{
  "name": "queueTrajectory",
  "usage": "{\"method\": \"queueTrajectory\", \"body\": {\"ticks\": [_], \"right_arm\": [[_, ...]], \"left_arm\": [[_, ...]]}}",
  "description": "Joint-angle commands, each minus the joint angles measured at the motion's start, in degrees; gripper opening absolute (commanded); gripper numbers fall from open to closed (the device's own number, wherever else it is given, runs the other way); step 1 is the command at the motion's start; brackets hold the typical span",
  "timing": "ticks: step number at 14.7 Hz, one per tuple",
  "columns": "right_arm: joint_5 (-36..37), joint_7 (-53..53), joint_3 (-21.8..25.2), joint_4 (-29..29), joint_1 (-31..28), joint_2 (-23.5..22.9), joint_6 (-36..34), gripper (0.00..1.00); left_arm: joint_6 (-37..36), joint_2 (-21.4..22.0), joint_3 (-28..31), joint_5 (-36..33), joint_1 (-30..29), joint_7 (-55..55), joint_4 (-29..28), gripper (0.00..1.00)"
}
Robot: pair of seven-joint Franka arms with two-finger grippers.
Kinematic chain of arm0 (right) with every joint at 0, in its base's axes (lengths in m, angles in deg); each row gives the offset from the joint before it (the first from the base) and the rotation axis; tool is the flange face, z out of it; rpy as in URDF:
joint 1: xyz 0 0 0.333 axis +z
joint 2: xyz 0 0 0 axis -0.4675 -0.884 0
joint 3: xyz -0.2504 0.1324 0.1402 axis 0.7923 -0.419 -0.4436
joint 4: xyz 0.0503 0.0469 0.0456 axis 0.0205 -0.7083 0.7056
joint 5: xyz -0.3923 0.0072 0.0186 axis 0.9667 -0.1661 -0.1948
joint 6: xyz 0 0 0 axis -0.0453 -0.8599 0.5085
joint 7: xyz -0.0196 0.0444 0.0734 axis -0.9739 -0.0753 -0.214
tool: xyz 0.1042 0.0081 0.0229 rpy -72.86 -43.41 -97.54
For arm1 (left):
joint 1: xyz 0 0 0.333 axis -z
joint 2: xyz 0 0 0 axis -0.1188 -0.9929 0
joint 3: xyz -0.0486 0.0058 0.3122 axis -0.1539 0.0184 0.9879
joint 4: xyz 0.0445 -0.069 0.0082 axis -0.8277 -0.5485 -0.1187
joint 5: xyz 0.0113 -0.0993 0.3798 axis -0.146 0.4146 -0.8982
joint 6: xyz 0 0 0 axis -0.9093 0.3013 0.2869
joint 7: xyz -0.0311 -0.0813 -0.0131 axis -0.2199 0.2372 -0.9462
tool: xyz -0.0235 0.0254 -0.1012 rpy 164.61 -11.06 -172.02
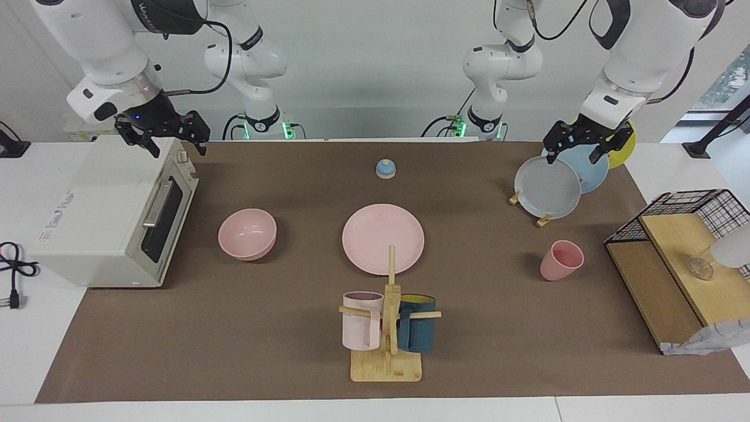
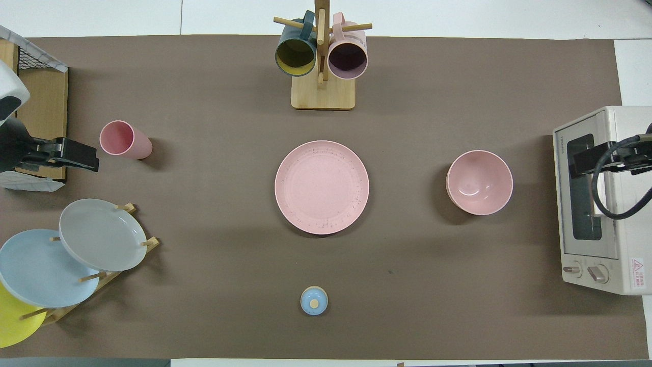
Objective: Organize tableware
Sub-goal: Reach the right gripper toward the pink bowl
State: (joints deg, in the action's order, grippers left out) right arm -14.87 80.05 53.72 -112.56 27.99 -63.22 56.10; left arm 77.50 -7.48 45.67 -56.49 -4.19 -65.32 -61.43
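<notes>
With nothing yet stacked, the pink plate is lying mid-worktop, the bowl at its 3 o'clock overhead and the cup near 9 o'clock, while the left gripper and right gripper are hovering with jaws open and empty, so the bowl should be gripped by its rim and centred on the plate.

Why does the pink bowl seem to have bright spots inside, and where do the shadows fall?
In the overhead view, the pink bowl shows small white glints of room light on its inner wall, while the pink plate looks matte. In the facing view, soft shadows lie beside the bowl and the pink cup; nothing looks blurred.
</notes>
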Motion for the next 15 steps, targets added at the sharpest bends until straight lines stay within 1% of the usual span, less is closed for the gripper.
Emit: {"method": "queueTrajectory", "body": {"ticks": [1, 3, 4, 5, 7, 8, 9, 10, 12, 15], "right_arm": [[-1.22, 1.62, -0.56, -0.33, -0.91, 0.52, -0.16, 1.0], [-1.31, 1.09, -1.26, -0.24, -0.65, 0.35, 0.63, 1.0], [-1.31, 0.74, -3.27, -0.85, -0.65, 0.43, 2.55, 1.0], [-1.48, 0.56, -5.11, -3.03, -0.65, 0.61, 6.22, 1.0], [-1.48, -5.12, -10.56, -8.56, -0.56, 0.26, 15.44, 1.0], [-1.48, -8.54, -12.5, -12.16, -0.56, -0.53, 20.79, 1.0], [-1.48, -9.62, -14.08, -15.5, -0.56, -1.49, 25.98, 1.0], [-1.48, -9.89, -14.88, -19.53, -0.47, -2.11, 31.69, 1.0], [-1.48, -9.81, -15.33, -26.48, 0.49, -2.21, 39.18, 1.0], [-1.48, -7.53, -15.33, -31.6, 0.15, -2.38, 42.46, 1.0]], "left_arm": [[-0.46, 0.94, 0.18, 0.44, -0.09, -0.57, -0.48, 1.0], [-0.46, 0.94, 0.18, 0.44, -0.09, -0.57, -0.48, 1.0], [-0.54, 1.02, 0.18, 0.44, -0.09, -0.48, -0.48, 1.0], [-0.37, 0.94, 0.18, 0.44, -0.09, -0.48, -0.48, 1.0], [-0.72, 1.02, 0.18, 0.44, -0.09, -0.48, -0.48, 1.0], [-0.55, 0.94, 0.18, 0.44, -0.09, -0.57, -0.48, 1.0], [-0.28, 0.94, 0.18, 0.44, 0.08, -0.75, -0.48, 1.0], [-0.37, 0.94, 0.18, 0.44, 0.17, -0.75, -0.48, 1.0], [-0.37, 1.02, 0.18, 0.44, 0.35, -0.75, -0.48, 1.0], [-0.28, 1.02, 0.18, 0.44, 0.35, -0.66, -0.48, 1.0]]}}
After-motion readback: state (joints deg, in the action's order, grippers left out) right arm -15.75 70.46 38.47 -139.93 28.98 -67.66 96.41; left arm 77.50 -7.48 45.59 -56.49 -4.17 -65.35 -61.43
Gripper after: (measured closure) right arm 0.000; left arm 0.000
